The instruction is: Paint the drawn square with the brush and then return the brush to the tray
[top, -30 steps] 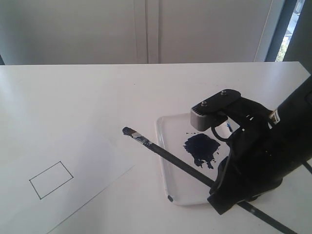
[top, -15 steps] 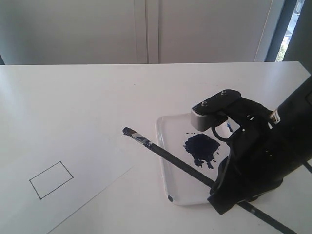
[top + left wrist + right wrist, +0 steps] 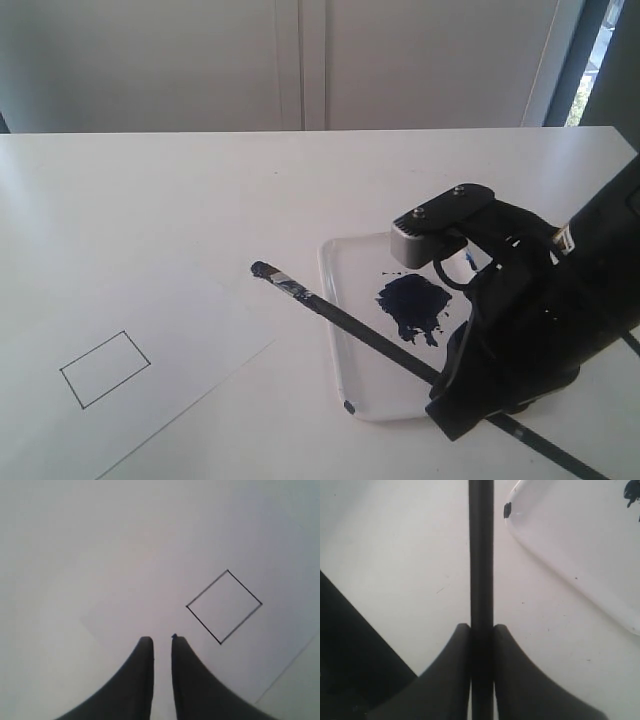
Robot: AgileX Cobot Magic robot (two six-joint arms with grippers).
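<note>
White table (image 3: 200, 190) mostly bare: you have wide free space left of tray (image 3: 345, 300), up to paper sheet (image 3: 190, 340). Drawn square (image 3: 105, 369) unpainted, near sheet's left end. Right gripper (image 3: 481, 630) clamped on brush (image 3: 330, 312) handle; bristles hang past tray rim, handle tail cut off at frame edge. Left gripper (image 3: 161, 645) empty, jaws nearly together, held up well away from square. Right arm blocks tray's right side.

White table (image 3: 180, 190), grey wall (image 3: 150, 60) (window (image 3: 598, 50) right).

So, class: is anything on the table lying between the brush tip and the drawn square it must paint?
Nothing visible. Between the brush bristles and the drawn square lie only bare table and blank paper. The tray sits behind the tip, under the handle.
</note>
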